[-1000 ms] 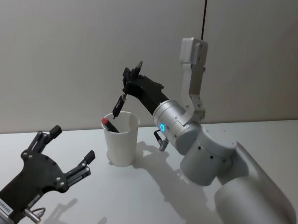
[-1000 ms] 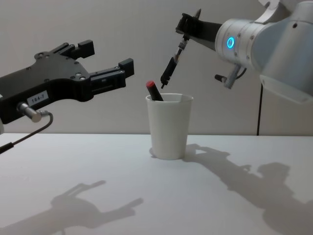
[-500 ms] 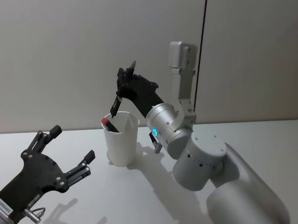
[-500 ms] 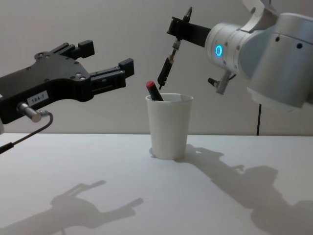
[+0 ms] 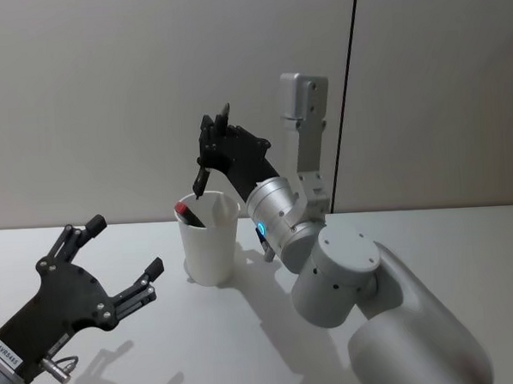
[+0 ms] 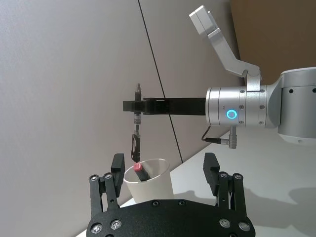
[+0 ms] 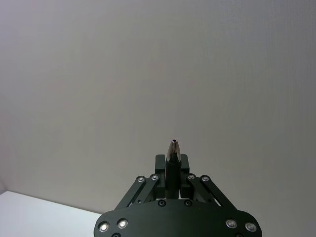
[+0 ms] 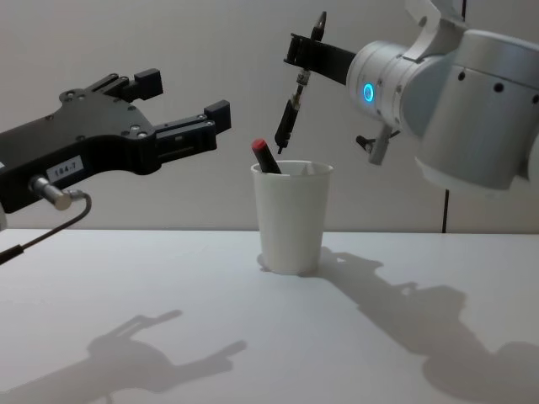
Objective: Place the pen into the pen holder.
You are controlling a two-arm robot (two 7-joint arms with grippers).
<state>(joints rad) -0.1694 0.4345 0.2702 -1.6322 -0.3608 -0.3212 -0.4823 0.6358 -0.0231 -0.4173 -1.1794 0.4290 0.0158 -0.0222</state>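
Observation:
The pen holder (image 8: 292, 220) is a plain white paper cup (image 5: 209, 239) standing on the white table; the left wrist view also shows the cup (image 6: 149, 181). A black marker with a red end (image 8: 263, 155) leans inside it. My right gripper (image 8: 301, 52) is shut on a dark slim pen (image 8: 289, 116) that hangs nearly upright, its lower tip just above the cup's rim. In the right wrist view the pen's metal end (image 7: 173, 147) sticks up between the fingers. My left gripper (image 8: 181, 94) hovers open to the left of the cup, holding nothing.
The white table (image 8: 168, 286) stretches around the cup with only shadows on it. A grey wall with a thin dark vertical seam (image 5: 348, 93) stands behind. My bulky right arm (image 5: 365, 298) fills the space to the right of the cup.
The right gripper has shifted a little to the left with the pen, which now hangs more upright over the cup. The left arm has stayed still.

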